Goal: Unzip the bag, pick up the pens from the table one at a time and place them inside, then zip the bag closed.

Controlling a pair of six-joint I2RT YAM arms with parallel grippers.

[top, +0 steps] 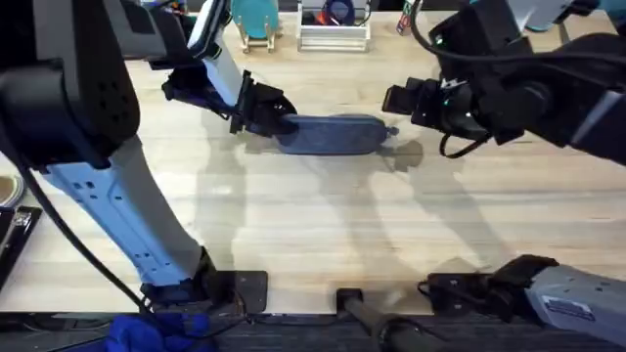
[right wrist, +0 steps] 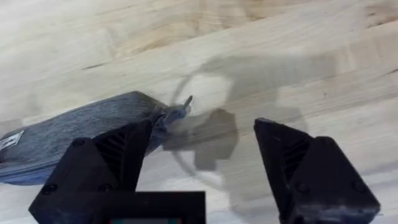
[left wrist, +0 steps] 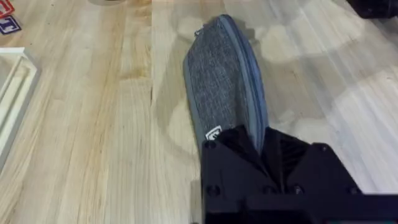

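because the bag point(top: 328, 134) lies lengthwise across the table point(top: 323, 225), the left gripper point(top: 262, 110) clamps its left end while the zipper pull point(right wrist: 185, 103) pokes out at the other end, just off the right gripper point(right wrist: 202, 149), whose fingers stand wide apart and empty. the zip looks closed along its length, so the bag's contents are hidden.

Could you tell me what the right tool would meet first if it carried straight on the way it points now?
Probably the bag's zipper end, near the small pull; the open right tool faces it.
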